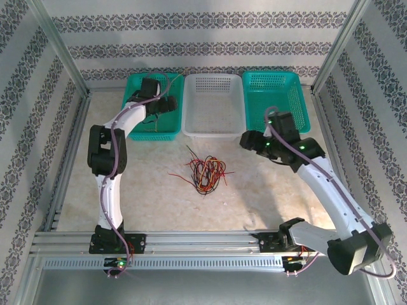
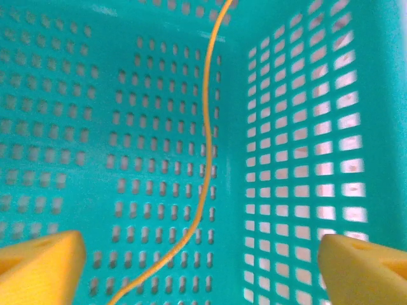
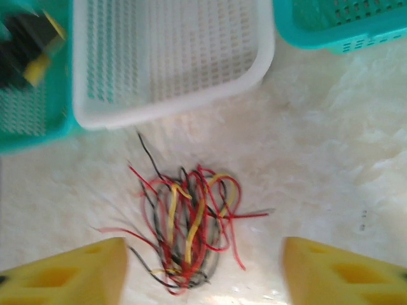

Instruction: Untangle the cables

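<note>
Looking from above first, we see the cables (image 1: 206, 171) in one messy heap in the middle of the tabletop (image 1: 146, 184), just below the white basket (image 1: 213, 105). The left hand (image 1: 162, 105) is inside the left green basket (image 1: 137, 86), at the upper left. The right hand (image 1: 248, 141) hangs to the right of the heap, near it but not touching.

From the left wrist, we see the left hand (image 2: 200, 254) spread wide, its yellow fingers (image 2: 38, 267) far apart in the bottom corners. One yellow cable (image 2: 206, 127) lies loose on the basket floor, running from the top middle down to the lower left. Nothing is pinched. We think this cable is put away, so this hand should lift straight up and not snag it.

From the right wrist, the right hand (image 3: 205, 254) is wide too and holds nothing. The heap sits in the middle of the frame, above the fingers, with red, yellow and black all crossed over. We think the best move is to pick one cable with a free end, like the red cable (image 3: 251, 216) poking out to the right. Pinch it near that end and pull slowly sideways. If the whole heap drags along, we should stop and let the other hand hold it down.
</note>
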You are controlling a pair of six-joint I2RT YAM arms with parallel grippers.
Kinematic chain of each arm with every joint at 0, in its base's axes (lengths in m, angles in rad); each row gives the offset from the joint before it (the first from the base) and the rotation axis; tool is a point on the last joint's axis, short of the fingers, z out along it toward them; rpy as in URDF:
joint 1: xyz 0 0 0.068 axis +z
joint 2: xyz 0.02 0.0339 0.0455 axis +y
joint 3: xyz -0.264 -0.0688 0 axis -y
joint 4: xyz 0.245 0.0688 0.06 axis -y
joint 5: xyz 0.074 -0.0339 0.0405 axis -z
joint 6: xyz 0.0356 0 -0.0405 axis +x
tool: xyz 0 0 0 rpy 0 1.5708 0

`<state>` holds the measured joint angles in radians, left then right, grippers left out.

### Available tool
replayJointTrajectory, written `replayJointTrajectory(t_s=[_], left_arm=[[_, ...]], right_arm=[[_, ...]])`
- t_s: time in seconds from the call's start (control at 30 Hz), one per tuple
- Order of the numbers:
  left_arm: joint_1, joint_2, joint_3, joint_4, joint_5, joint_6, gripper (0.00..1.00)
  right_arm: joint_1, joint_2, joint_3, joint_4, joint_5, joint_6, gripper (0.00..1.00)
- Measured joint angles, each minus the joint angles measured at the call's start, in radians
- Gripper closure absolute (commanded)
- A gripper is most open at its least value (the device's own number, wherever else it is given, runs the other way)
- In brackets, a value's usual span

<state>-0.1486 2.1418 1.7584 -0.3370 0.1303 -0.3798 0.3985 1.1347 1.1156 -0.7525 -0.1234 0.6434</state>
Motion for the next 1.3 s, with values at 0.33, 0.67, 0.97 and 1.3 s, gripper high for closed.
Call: replayJointTrajectory(t_s=[0.33,0.67,0.97,1.3], left_arm=[[0.000,-0.420,-0.200,-0.002,-0.055,-0.002,0.10],[-0.005,-0.932,-0.612,0.009,0.126,-0.109,0.35],[-0.041,-1.236,-1.030,-0.047,0.180,-0.263,0.35],[-0.041,-1.263,-1.033,-0.068,0.187,-0.303,0.35]], right_arm=[[0.293,0.101,-0.140,0.155,0.119,0.109,0.48],[0.418,0.426,0.023,0.158,0.047,0.083,0.55],[0.494,0.667,0.260,0.069,0.015,-0.016,0.55],[0.534,0.805,0.355,-0.049,0.034,-0.079,0.72]])
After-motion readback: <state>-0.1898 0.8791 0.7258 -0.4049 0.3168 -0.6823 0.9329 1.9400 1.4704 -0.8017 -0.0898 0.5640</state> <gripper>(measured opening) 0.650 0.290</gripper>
